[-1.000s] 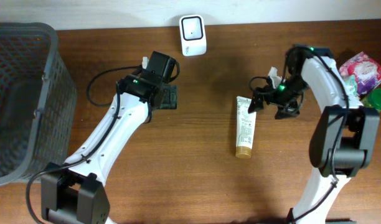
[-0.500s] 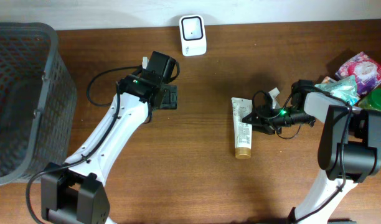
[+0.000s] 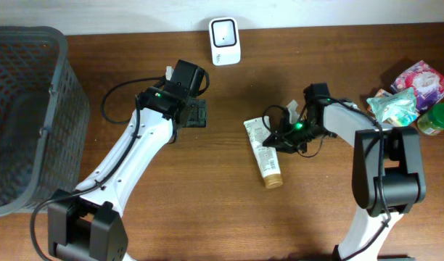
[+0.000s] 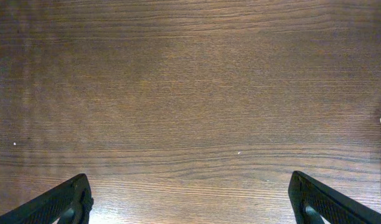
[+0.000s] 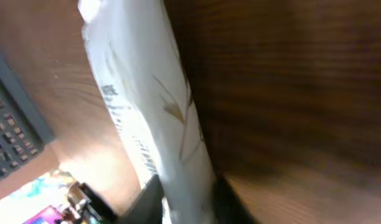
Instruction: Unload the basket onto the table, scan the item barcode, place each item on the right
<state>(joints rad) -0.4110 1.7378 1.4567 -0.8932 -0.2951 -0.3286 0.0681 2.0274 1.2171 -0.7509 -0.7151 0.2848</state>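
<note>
**Overhead view**
- The tube (image 3: 262,152) lies slantwise on the table (image 3: 207,217), flat end toward the far edge and cap toward the near edge.
- The right gripper (image 3: 276,140) reaches in from the tube's right side and meets its upper half.
- The scanner (image 3: 225,41) stands at the far edge, well apart from the tube.
- The left gripper (image 3: 196,113) hangs over bare wood, between the scanner and the basket (image 3: 33,43).
- Packets (image 3: 414,83) and a bottle (image 3: 440,116) crowd the right end.
- The surface is dark wood, flat, with an even grain and no mat. It is probably slick under a plastic tube.
- Of the room, only a pale strip shows beyond the far edge.

**Left wrist view**
- The left gripper is spread wide with nothing between its tips.
- Only table grain lies below it.

**Right wrist view**
- The picture is blurred.
- The tube runs between the fingers (image 5: 231,202), which are drawn in narrowly against both its sides, so the gripper pinches the tube.
- Whether the tube is clear of the table cannot be told.

**Hazards**
- The hold sits off the tube's middle. On lifting, the capped end may sag or swing and the tube may slip out.
- A soft tube may crease under the jaws and distort the printed code.
- Which face carries the barcode cannot be told. If the wrong face is turned to the scanner, there will be no read.
- A wide swing toward the scanner may knock it over
</note>
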